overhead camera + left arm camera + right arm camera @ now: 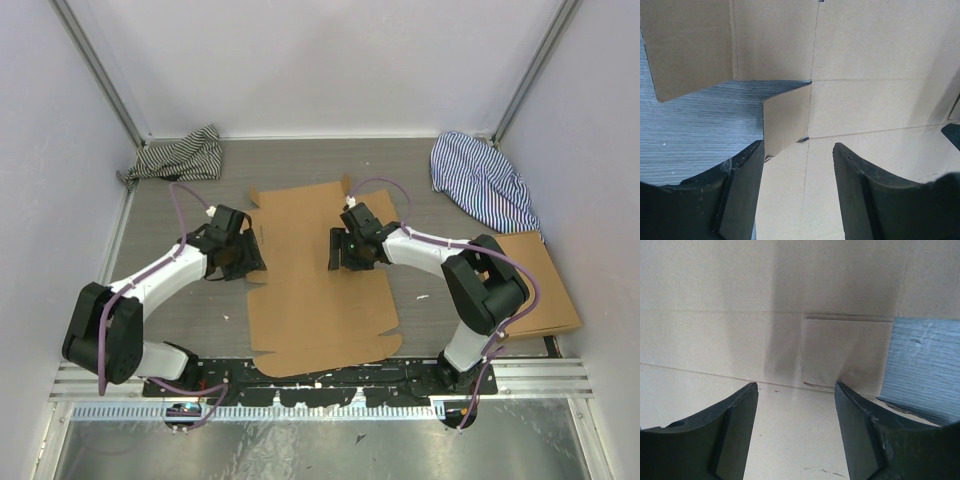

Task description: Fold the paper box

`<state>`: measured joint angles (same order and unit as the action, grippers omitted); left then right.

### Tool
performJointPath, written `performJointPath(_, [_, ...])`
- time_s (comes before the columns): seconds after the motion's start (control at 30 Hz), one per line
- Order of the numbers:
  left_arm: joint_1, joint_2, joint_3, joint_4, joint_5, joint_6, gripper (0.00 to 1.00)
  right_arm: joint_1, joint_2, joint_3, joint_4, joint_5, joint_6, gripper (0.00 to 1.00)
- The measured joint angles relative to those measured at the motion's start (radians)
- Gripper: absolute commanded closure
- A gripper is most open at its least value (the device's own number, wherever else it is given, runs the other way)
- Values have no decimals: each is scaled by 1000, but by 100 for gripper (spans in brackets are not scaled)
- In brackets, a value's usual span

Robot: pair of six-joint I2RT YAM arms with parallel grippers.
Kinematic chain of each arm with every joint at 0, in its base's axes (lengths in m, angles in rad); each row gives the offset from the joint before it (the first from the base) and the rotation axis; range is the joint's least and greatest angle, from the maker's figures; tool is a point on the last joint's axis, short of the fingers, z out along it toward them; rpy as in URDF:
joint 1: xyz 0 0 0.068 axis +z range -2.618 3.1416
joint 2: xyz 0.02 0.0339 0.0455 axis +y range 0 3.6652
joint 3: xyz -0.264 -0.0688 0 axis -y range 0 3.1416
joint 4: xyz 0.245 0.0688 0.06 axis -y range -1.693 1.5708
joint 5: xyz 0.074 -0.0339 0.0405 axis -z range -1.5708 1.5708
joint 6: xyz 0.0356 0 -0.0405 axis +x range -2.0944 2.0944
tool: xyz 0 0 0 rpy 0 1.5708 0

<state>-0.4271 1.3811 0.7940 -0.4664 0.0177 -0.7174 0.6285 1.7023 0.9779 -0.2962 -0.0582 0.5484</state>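
The paper box (315,285) is a flat brown corrugated die-cut sheet with flaps and creases, lying in the middle of the table. My left gripper (246,255) is open at the sheet's left edge, its fingers (742,192) over the cardboard (865,75) beside a small side flap (787,120). My right gripper (340,252) is open low over the upper middle of the sheet, facing left; creases and a slit flap (845,352) show between its fingers (862,430). Neither gripper holds anything.
A striped dark cloth (180,155) lies at the back left. A blue striped cloth (485,180) lies at the back right. A smooth flat cardboard rectangle (540,285) lies at the right. White walls enclose the table; a metal rail (320,378) runs along the near edge.
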Motion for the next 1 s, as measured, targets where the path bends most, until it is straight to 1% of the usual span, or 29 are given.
performJointPath(0.33, [-15,5,26,21,2,-32,38,-3,0,0,0,9,0,33])
performJointPath(0.43, [-39,8,53,60,35,-55,39,-3,1,0,4,6,0,33])
performJointPath(0.63, [-93,85,77,139,100,-86,39,-2,7,0,27,-11,4,32])
performJointPath(1.0, [-100,276,118,182,124,-99,41,-2,8,0,35,-19,5,33])
